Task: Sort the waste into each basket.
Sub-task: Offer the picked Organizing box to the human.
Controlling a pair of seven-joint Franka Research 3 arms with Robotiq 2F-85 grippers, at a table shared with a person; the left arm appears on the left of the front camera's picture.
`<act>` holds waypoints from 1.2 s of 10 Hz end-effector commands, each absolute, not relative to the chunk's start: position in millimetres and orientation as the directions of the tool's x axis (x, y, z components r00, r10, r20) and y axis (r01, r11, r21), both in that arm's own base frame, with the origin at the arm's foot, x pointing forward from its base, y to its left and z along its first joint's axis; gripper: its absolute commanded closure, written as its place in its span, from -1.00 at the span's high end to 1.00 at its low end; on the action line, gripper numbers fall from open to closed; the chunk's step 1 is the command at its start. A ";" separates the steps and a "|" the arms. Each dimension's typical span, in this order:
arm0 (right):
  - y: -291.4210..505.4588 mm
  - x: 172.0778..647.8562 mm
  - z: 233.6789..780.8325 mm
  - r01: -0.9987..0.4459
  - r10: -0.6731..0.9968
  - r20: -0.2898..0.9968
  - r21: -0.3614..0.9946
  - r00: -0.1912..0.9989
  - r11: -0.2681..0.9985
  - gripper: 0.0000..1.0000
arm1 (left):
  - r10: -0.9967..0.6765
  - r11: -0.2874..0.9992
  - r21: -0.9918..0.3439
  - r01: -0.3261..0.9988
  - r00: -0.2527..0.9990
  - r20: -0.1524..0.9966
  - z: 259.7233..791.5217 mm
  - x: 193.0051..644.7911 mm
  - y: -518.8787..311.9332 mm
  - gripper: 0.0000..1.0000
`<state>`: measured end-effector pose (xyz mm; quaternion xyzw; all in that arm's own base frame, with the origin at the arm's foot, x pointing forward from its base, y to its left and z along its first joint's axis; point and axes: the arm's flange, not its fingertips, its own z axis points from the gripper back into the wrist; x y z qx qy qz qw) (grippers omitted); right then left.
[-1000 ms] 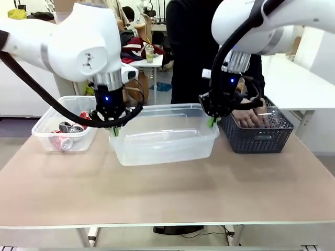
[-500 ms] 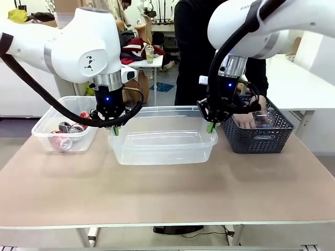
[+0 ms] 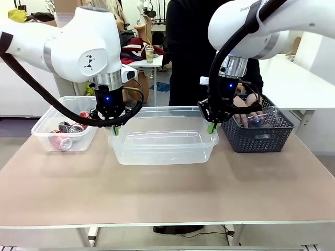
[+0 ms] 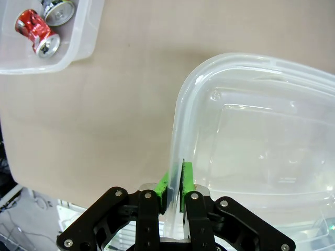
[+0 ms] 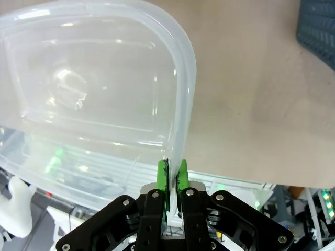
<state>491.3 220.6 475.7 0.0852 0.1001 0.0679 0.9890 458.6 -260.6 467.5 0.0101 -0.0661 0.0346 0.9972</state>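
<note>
Waste seen so far: red and silver cans lying in the small clear tub at the robot's left. The dark lattice basket is at the right, and the person's hands are down inside it. What it holds is hard to make out. The large clear tub is held up between the two above the worktop and looks empty.

Left tool: pads pinched together on the large tub's left rim. Right tool: pads pinched on the opposite rim. Neither tool holds any waste.

Risks from here:
- The rim is thin and flexible. If one arm lifts or pulls ahead of the other, the wall would probably bow and slide out from between the pads, dropping that end.
- If the two arms drift apart or towards each other, the tub could twist or spring free.
- The tub is held just beside its neighbours. A sideways shift could nudge the small tub or the basket.
- The person's hands work right next to the right tool, so a move to that side risks contact.

Writing: dark grey letters on the right arm's upper link, cut off at the frame's top edge, look like "RAN". The print on the cans is too small to read. The tubs and the basket carry no label that can be seen.
</note>
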 end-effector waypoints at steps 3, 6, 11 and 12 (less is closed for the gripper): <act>224.3 488.4 479.3 -0.126 0.159 -0.181 0.184 0.970 0.975 -0.83 | 0.069 0.997 0.010 -0.071 0.988 0.136 467.4 460.1 -259.7 -0.89; 224.3 488.4 479.3 -0.126 0.159 -0.181 0.184 0.970 0.975 -0.83 | 0.069 0.997 0.010 -0.071 0.988 0.136 467.4 460.1 -259.7 -0.89; 224.3 488.4 479.3 -0.126 0.159 -0.181 0.184 0.970 0.975 -0.83 | 0.069 0.997 0.010 -0.071 0.988 0.136 467.4 460.1 -259.7 -0.89; 224.3 488.4 479.3 -0.126 0.159 -0.181 0.184 0.970 0.975 -0.83 | 0.069 0.997 0.010 -0.071 0.988 0.136 467.4 460.1 -259.7 -0.89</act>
